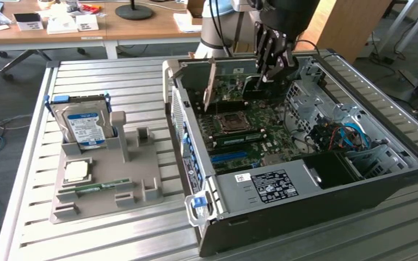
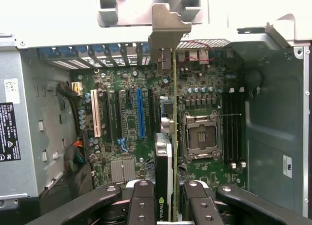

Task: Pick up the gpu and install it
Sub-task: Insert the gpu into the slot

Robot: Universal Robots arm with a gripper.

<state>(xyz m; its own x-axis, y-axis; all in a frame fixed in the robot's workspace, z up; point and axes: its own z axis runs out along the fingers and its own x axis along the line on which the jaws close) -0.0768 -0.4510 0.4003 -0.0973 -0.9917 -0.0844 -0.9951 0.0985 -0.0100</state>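
Edgewise, gpu (image 2: 165, 166) clamped between fingers (image 2: 142, 206), over motherboard (image 2: 127, 118).

The gpu (image 2: 165, 156) upright above motherboard (image 2: 126, 117) inside case (image 1: 303, 215); hard drive (image 1: 84, 128) outside on the table (image 1: 122, 234)

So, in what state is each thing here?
gpu: upright, clamped by the jaws over the motherboard.
gripper: shut on the gpu.
computer case: lying on its side, open.
hard drive: standing in the gray holder.
memory stick: standing on its long edge in the holder.
processor chip: lying flat on the holder.
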